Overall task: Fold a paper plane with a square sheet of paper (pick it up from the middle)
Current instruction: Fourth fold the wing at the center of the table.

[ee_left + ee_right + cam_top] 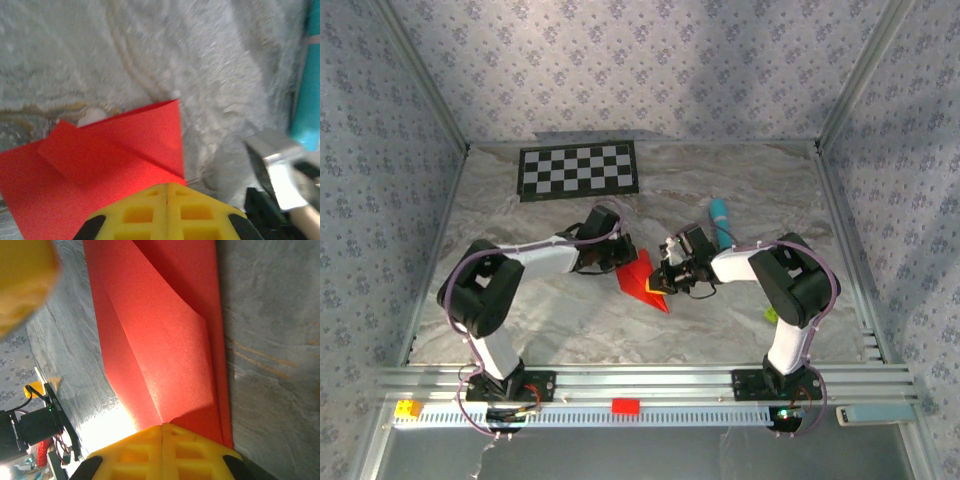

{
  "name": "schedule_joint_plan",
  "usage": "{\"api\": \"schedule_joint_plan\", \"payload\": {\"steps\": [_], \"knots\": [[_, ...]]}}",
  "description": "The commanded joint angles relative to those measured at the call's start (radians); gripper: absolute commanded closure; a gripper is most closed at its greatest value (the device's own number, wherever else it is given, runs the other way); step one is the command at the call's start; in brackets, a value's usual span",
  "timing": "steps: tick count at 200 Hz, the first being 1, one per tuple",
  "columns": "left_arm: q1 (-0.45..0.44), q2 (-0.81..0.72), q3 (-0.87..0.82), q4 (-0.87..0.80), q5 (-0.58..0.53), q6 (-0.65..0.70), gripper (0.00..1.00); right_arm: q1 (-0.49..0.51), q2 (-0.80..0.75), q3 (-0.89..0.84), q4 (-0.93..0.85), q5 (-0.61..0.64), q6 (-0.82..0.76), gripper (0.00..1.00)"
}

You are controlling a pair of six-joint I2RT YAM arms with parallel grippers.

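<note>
Marbled grey tabletop (570, 320), floral wallpaper on three sides. Top view: left claw (623, 262) and right claw (663, 278) meet mid-tabletop, and the red paper (642, 283) lies between them, touching both. It is partly folded, with a point sticking out toward the arm bases. The arms cover its upper part, so the outline is unclear. The teal stick (719, 215) is just beyond the right claw. The checkerboard (580, 170) is well beyond the left claw.

Left wrist view: left claw (167, 192) is clenched, yellow fingers (137, 215) pressed together with no gap. The red paper (115, 150) spreads ahead and left of the tips, with a small flap folded over on its left. Its near edge runs under the fingers, so I cannot tell if a layer is pinched. The teal stick (309, 75) is far right, cut off by the frame. A blurred metal part (280, 175) at lower right is hard to identify.

Right wrist view: right claw (162, 432) is clenched too, tips on the red paper (165, 340). The paper runs straight ahead as a long strip with one curled layer lifting. Whether it is pinched is hidden under the tips. A yellow blur (22, 280) sits upper left, out of focus. A black block with wires (35, 427) is lower left, dim.
</note>
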Motion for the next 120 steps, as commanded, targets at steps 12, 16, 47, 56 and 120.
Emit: {"api": "schedule_joint_plan", "payload": {"steps": [12,16,47,56,120], "knots": [[0.004,0.077,0.001,0.000,-0.027,0.002,1.00,-0.008,0.041,-0.020,-0.135,0.048,-0.020,1.00],[0.004,0.082,-0.001,-0.010,-0.035,0.006,1.00,-0.009,0.037,-0.019,-0.134,0.045,-0.018,1.00],[0.005,0.090,-0.018,-0.064,-0.062,0.031,1.00,-0.003,-0.038,0.008,-0.052,-0.013,0.050,1.00],[0.005,0.085,-0.031,-0.060,-0.064,0.030,1.00,0.010,-0.049,0.045,-0.093,-0.010,0.028,1.00],[0.004,0.084,-0.035,-0.055,-0.062,0.032,1.00,0.056,0.085,0.174,-0.167,0.083,0.020,0.99]]}}
